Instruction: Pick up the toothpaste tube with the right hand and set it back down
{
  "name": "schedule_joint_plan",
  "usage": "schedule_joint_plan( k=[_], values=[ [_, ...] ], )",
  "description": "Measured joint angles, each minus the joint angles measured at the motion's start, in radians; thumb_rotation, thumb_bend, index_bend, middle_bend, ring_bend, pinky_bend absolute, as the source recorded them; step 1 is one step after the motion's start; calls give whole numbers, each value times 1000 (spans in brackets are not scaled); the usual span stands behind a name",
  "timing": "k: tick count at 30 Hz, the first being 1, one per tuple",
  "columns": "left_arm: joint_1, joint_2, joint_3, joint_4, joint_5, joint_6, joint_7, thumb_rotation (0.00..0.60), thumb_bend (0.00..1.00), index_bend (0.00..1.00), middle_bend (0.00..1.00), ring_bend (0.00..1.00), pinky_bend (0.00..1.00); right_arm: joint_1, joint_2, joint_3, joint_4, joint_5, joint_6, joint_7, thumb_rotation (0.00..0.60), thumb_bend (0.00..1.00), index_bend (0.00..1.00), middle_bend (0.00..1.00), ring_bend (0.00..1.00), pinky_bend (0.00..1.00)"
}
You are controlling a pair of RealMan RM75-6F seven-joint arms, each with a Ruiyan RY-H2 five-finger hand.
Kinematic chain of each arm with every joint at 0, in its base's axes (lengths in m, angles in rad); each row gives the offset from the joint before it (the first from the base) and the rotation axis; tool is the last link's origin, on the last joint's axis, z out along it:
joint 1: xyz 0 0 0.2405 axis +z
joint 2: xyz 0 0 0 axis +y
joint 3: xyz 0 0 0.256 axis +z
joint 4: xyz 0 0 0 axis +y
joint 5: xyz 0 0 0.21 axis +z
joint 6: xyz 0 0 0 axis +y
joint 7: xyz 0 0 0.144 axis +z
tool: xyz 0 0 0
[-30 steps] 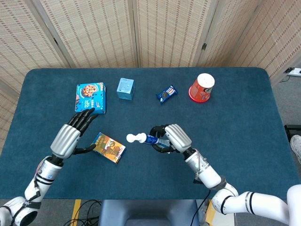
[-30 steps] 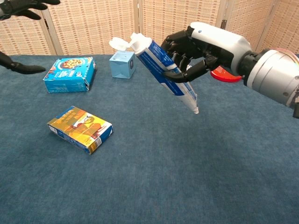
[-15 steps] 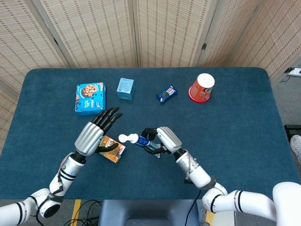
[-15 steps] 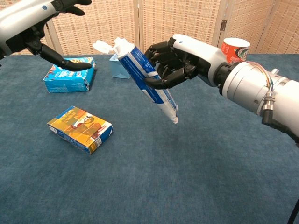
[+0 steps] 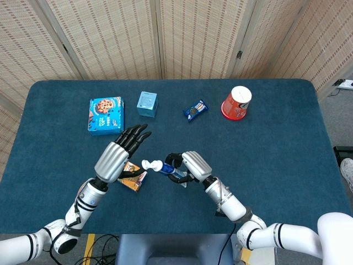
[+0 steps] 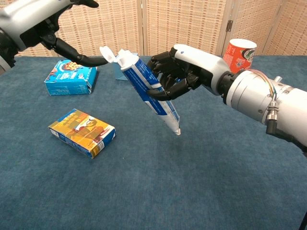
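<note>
Since a second ago my left hand (image 5: pixel 117 159) is coming in from the desk's left side toward the middle, and my right hand (image 6: pixel 178 73) is shifting a little to the left with the toothpaste tube (image 6: pixel 148 91). The two are now ending up close together above the desk (image 5: pixel 287 149), and the tube's open flip cap (image 6: pixel 107 54) is pointing at the left hand's thumb (image 6: pixel 79 58). For the task this is meaning the pick-up half is done: the tube is hanging clear of the blue cloth, tilted, cap end high and crimped end low. The setting-down is not yet begun, I am judging.

My right fingers (image 6: pixel 165 79) are wrapping around the tube's upper body, thumb underneath, holding it firmly. My right forearm is reaching in from the right, palm turned toward the left. My left fingers (image 5: pixel 135 135) are spread wide and holding nothing, the palm raised above the yellow snack box (image 6: pixel 82 132) lying on the desk. Whether the left thumb is actually touching the cap I cannot tell; in the chest view they are looking just beside each other. To lower the tube, I am thinking the right hand needs a bare patch beside that box.
</note>
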Motion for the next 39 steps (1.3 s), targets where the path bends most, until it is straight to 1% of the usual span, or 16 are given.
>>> schedule_joint_plan(
  k=[6,15,19,22,23,24,25,26,28,30,31,33,35,39],
  values=[
    [-5,9,7,-23,0,5,13,600,204,0,30,47,145,2,0,-5,-5,4,-5,-18,600,581,736,688,542,485],
    [-12,17,3,-58,-31,-2,13,600,204,0,30,47,146,6,-11,-7,-11,12,-9,-29,600,582,736,688,542,485],
    [-9,35,1,-77,-71,-18,0,600,191,0,30,49,147,-2,-8,-7,-4,12,-1,-10,600,581,736,688,542,485],
    [-4,56,-6,-101,-112,-33,-29,597,148,0,30,50,147,-7,-6,-7,8,10,6,3,600,582,736,688,542,485],
    [-2,63,-9,-109,-124,-38,-45,571,130,0,30,50,147,-8,-6,-7,10,8,7,5,600,581,736,688,542,485],
    [-1,69,-11,-119,-135,-44,-64,522,117,2,30,50,147,-8,-6,-7,11,6,8,8,600,581,736,688,542,485],
    [1,78,-15,-131,-149,-51,-95,437,99,14,31,50,147,-7,-6,-7,11,5,8,10,600,581,736,688,543,485],
    [3,85,-17,-139,-156,-55,-122,337,82,35,35,50,147,-5,-7,-5,10,4,8,12,600,582,737,688,543,485],
    [6,97,-23,-154,-167,-63,-196,185,51,83,42,50,147,-1,-9,-1,7,3,7,11,600,582,738,689,545,485],
    [9,107,-26,-164,-173,-69,-262,97,32,99,44,50,147,5,-12,4,0,2,6,5,600,583,738,689,546,485],
    [10,113,-27,-171,-175,-74,-302,63,25,99,44,50,146,7,-14,7,-3,2,6,1,600,584,739,690,547,485],
    [10,121,-28,-181,-176,-84,-347,36,18,98,44,49,146,15,-20,15,-10,7,3,-10,600,586,739,690,548,485],
    [9,125,-27,-190,-176,-92,-361,9,8,96,44,49,145,22,-25,24,-18,19,-3,-20,600,591,742,692,551,488],
    [-2,119,-27,-198,-183,-108,-336,0,0,95,44,49,144,34,-40,38,-31,45,-11,-52,600,607,748,697,561,495]
  ],
)
